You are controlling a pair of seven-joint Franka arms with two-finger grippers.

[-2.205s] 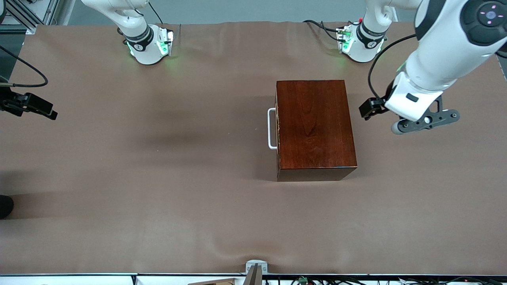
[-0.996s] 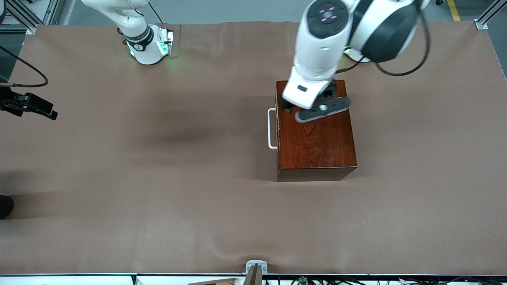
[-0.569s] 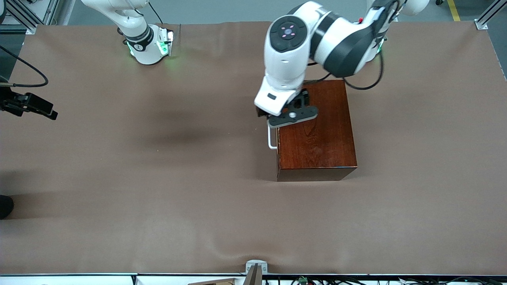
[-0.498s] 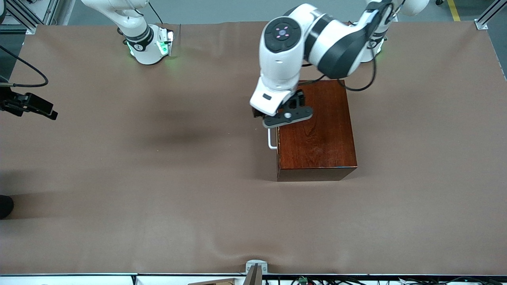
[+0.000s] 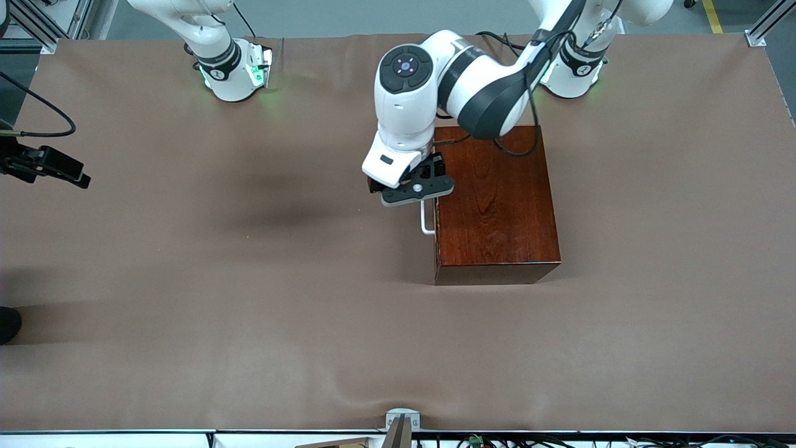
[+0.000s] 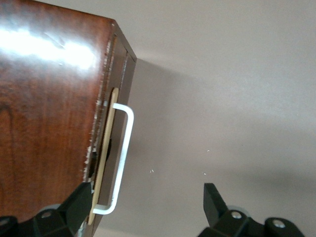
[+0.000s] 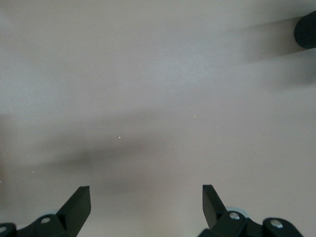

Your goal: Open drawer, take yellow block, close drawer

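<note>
Drawer (image 5: 436, 205): shut inside the wooden box (image 5: 494, 202), white handle (image 5: 426, 221) facing the right arm's end. My left gripper (image 6: 145, 207): above that handle, fingers apart, empty. My right gripper (image 7: 146, 205): waiting, open, over bare table (image 5: 249, 311).

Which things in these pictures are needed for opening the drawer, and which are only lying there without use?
Needed for the job:
- the shut drawer with its white U-shaped bar handle, in the glossy mahogany-coloured wooden box
- left gripper, open, over the handle
- the yellow block is not visible

Only there:
- brown table cover
- right gripper, open, waiting at the right arm's end of the table
</note>
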